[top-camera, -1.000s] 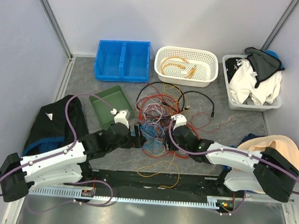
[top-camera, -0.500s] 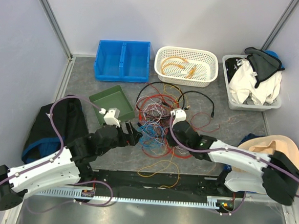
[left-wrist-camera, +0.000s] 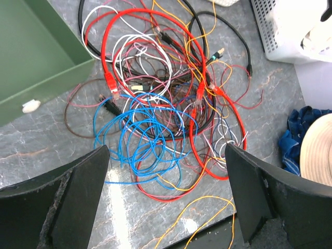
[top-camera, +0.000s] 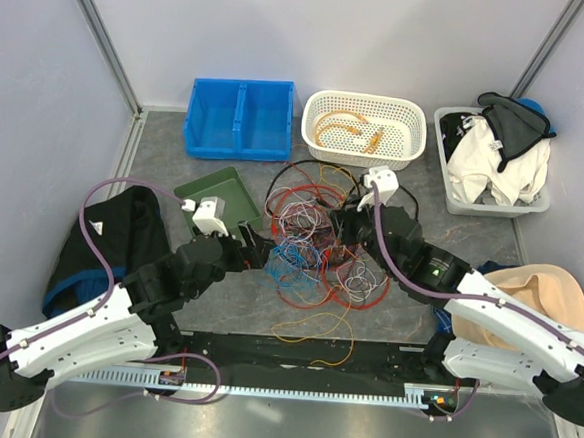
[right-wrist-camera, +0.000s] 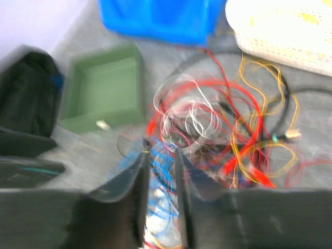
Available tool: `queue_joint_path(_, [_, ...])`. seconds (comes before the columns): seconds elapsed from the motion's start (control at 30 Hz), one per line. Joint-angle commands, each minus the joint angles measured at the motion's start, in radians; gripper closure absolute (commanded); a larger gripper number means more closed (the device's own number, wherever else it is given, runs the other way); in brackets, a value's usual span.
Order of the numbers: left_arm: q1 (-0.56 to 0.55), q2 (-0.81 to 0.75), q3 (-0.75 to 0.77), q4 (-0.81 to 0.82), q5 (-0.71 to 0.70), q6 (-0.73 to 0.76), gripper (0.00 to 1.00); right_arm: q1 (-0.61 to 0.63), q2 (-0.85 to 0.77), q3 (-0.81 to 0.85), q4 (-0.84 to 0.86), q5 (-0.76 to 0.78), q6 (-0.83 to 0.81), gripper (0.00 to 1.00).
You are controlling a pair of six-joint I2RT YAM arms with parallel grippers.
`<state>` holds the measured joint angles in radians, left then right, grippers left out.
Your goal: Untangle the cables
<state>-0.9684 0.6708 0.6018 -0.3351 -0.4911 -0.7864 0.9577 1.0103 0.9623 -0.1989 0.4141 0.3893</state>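
Top external: we see cables (top-camera: 310, 242) tangled between the two grippers. Left gripper (left-wrist-camera: 166, 155) wide open at the pile's left edge. Right gripper (right-wrist-camera: 162, 161) over the tangle, jaws nearly together; blurred, we can't tell if a wire's pinched.

**Top view:** even, diffuse light from above. Focus is sharp throughout, shadows beneath the arms are short and soft, and a pale sheen lies on the metal ledge (top-camera: 277, 429) at the near edge.

**Left wrist view:** the cables (left-wrist-camera: 155, 119) are crisp. White glare patches sit on the glossy bench (left-wrist-camera: 115, 202). The left claw (left-wrist-camera: 166, 155) has dark, soft-edged fingers (left-wrist-camera: 62, 202) at the lower corners.

**Right wrist view:** motion blur throughout. The white basket (right-wrist-camera: 280, 31) is overexposed, the wires smear into streaks, and the right claw (right-wrist-camera: 162, 148) is indistinct.
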Motion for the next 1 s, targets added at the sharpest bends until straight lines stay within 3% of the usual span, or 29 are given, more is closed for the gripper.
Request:
queue_joint_path(0.0, [-0.003, -0.002, 0.042, 0.027, -0.052, 0.038, 0.00, 0.003, 0.054, -0.080, -0.045, 0.035, -0.001, 0.58])
queue_joint_path(0.07, [-0.003, -0.002, 0.038, 0.022, -0.056, 0.021, 0.00, 0.003, 0.096, -0.118, -0.021, 0.037, 0.013, 0.48])
queue_joint_path(0.17, [-0.003, 0.006, 0.033, 0.024, -0.040, 0.009, 0.00, 0.003, 0.165, -0.151, 0.019, 0.000, 0.028, 0.41])
queue_joint_path(0.5, [-0.003, -0.017, -0.008, 0.011, 0.005, -0.031, 0.00, 0.003, 0.376, -0.217, 0.088, -0.060, 0.080, 0.32])
queue_joint_path(0.63, [-0.003, -0.014, -0.028, 0.011, 0.005, -0.042, 0.01, 0.003, 0.409, -0.270, 0.111, -0.090, 0.106, 0.37])
queue_joint_path(0.83, [-0.003, 0.024, -0.022, 0.013, 0.006, -0.042, 0.01, 0.004, 0.482, -0.312, 0.162, -0.141, 0.125, 0.51])
queue_joint_path(0.93, [-0.003, 0.033, -0.016, 0.013, 0.005, -0.036, 0.02, 0.003, 0.513, -0.318, 0.182, -0.158, 0.123, 0.64])
queue_joint_path(0.97, [-0.001, 0.033, -0.014, 0.013, 0.005, -0.034, 0.02, 0.003, 0.517, -0.316, 0.187, -0.152, 0.122, 0.73])
